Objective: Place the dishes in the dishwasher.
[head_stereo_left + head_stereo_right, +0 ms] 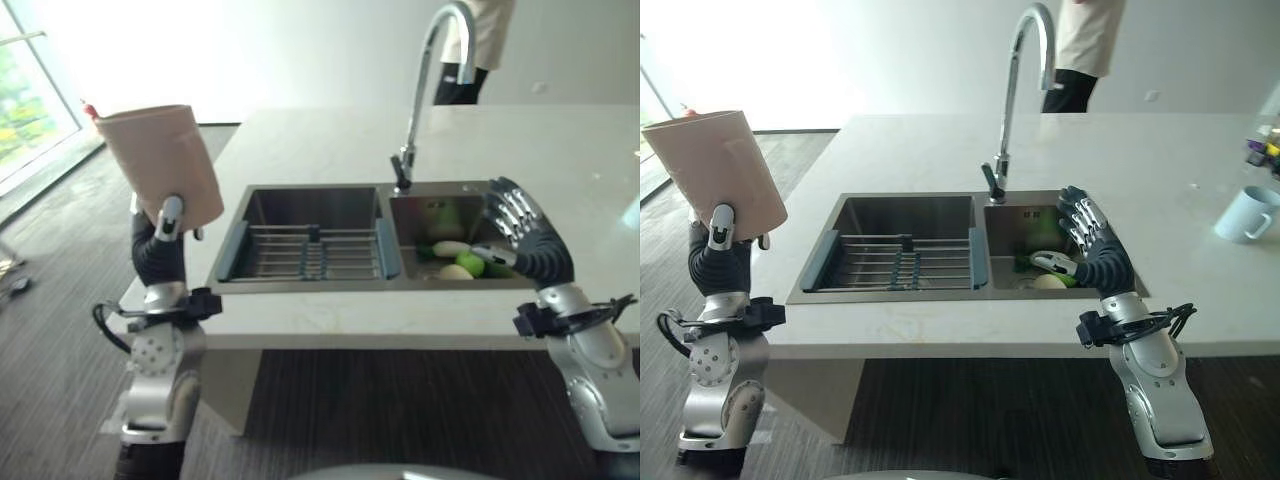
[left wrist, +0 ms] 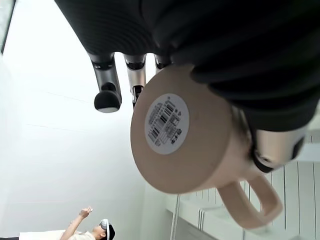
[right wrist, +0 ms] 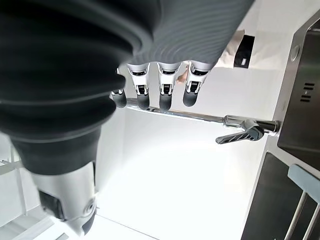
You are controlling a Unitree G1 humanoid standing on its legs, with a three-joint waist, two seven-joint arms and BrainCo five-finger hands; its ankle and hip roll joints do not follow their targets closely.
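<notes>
Left wrist view: left hand point(image 2: 260, 100) grips pink mug point(image 2: 195, 145) (barcode sticker point(image 2: 166, 123) underneath).

Left basin point(image 1: 905, 215): blocked by a drying rack point(image 1: 895, 262).
Right basin point(image 1: 1015, 222): crowded at 6 o'clock with produce point(image 1: 1052, 280).
Worktop point(image 1: 1140, 150): open at 12 o'clock behind the faucet point(image 1: 1012, 95).

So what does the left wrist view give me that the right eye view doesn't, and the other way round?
Left wrist view: the pink mug's underside with a barcode sticker, and its handle sticking out past the thumb.

Right eye view: the sink with a rack in its left basin, the faucet, the open right hand held up at the right basin, and a blue mug on the counter.

Both: the left hand curled round the pink mug, raised left of the counter.
</notes>
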